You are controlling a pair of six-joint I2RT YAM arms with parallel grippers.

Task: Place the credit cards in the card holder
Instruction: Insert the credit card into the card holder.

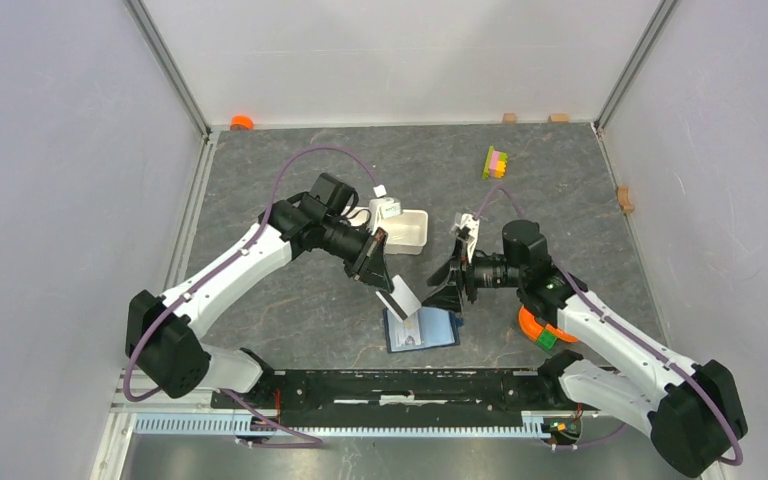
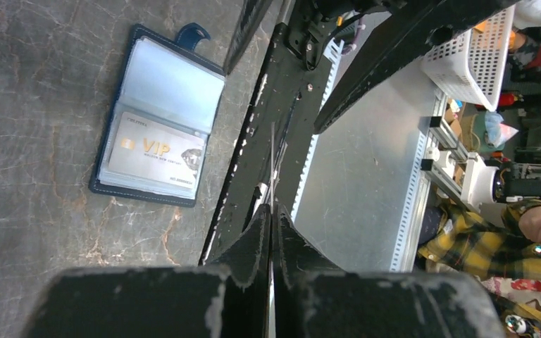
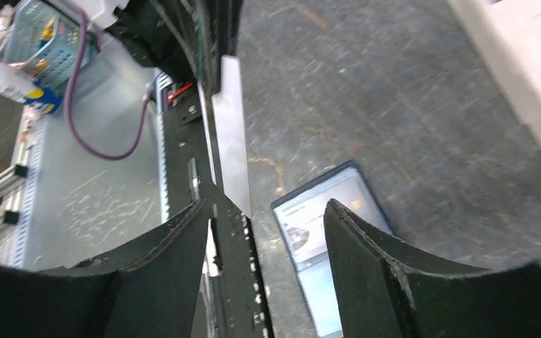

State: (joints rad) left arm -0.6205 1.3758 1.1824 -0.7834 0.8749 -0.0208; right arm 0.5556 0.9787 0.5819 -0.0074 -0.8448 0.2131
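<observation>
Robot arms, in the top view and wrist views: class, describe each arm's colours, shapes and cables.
Both the left arm and right arm have white link shells between bulky black joints. A thin purple cable runs along each. The left gripper and right gripper carry black, wedge-shaped fingers with scuffed, pale edges.

open navy card holder (image 1: pixel 432 334), vip card (image 2: pixel 156 156) inside, silvery card (image 1: pixel 398 300) above

Left arm (image 1: pixel 230 262): white shells over long links, black round joint housings, black block base; right arm (image 1: pixel 615 345): identical white-and-black build; purple cables (image 1: pixel 310 152): one loops above each arm and runs along its shells; left pincer (image 2: pixel 271 215), right pincer (image 3: pixel 266 211): matte black tapered fingers, edges scuffed grey-white.
</observation>
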